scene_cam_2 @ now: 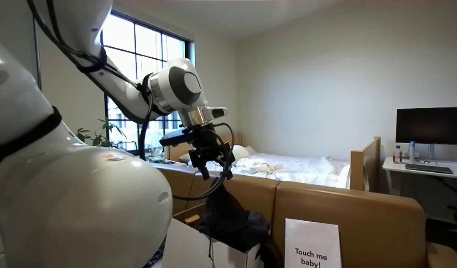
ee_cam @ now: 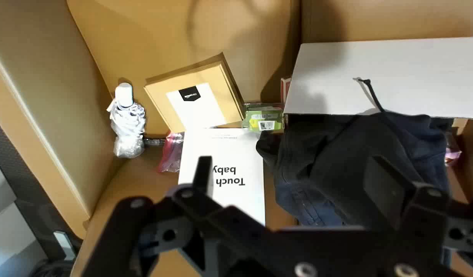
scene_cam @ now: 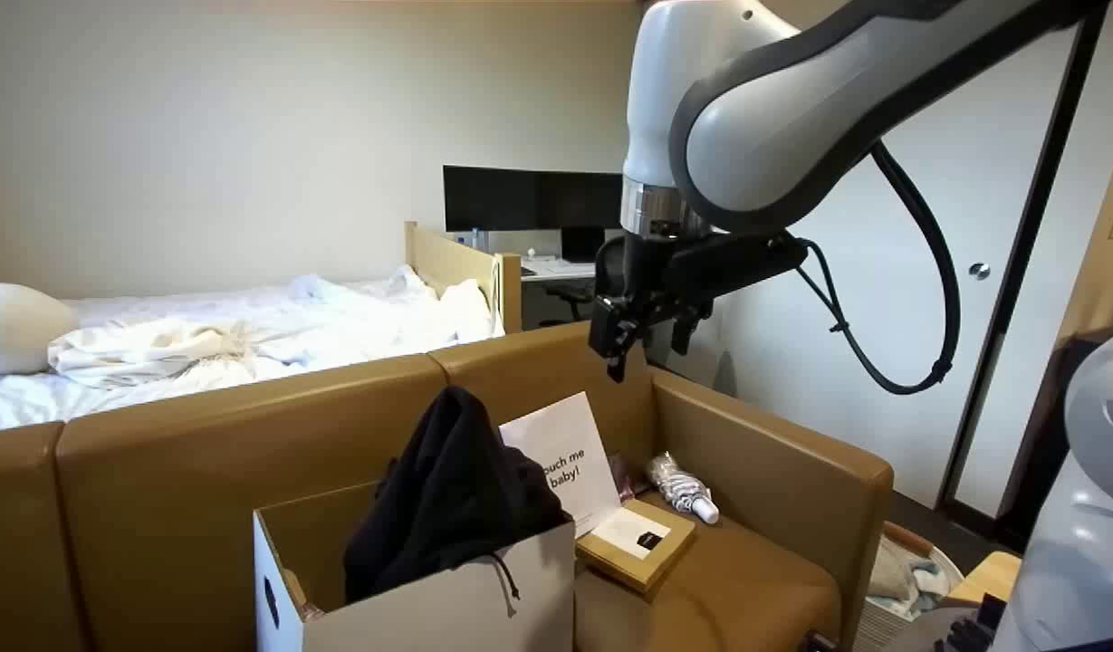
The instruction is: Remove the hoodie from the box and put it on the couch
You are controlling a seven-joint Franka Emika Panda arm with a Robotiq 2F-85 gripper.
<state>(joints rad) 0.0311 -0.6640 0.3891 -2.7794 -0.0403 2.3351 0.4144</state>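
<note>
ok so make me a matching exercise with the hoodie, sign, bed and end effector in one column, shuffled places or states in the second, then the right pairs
Things
1 Hoodie
2 Sign
3 Bed
4 End effector

Places or states
A Behind the couch
B Open, in mid-air
C Black, poking up out of the box
D White, reads "Touch me baby!"

Pairs: 1-C, 2-D, 3-A, 4-B

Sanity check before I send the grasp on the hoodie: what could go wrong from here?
1. In the wrist view, the open fingers overlap both the white sign and the hoodie, so a straight descent might strike the sign.
2. The hoodie spills over the edge of the box; pulling it up could shift or tip the box.
3. The fabric looks loose and bunched, so a shallow pinch may slip.
</note>
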